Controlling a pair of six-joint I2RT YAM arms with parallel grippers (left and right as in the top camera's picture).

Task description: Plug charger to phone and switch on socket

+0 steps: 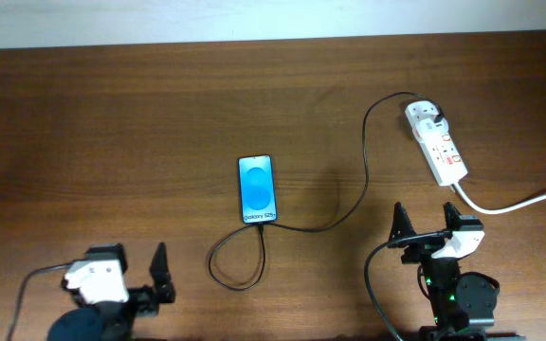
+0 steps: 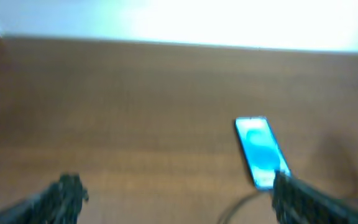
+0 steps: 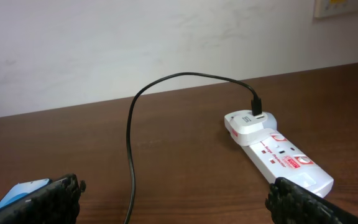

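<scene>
The phone [image 1: 257, 189] lies flat in the middle of the wooden table [image 1: 112, 114], its screen up and lit blue. Its long axis runs away from the robot, with the "Galaxy S25" end nearest. The charger [image 3: 128, 149] meets that near edge (whether its tip is seated cannot be told) and loops toward the robot. It then sweeps right to its white plug head, seated in the socket's [image 1: 441, 152] far end. The socket lies slanted, far-left to near-right, and its thick white cord [image 1: 519, 201] leaves the near end. The left gripper [image 2: 176, 186] and right gripper [image 1: 425, 225] both gape wide, holding nothing.
</scene>
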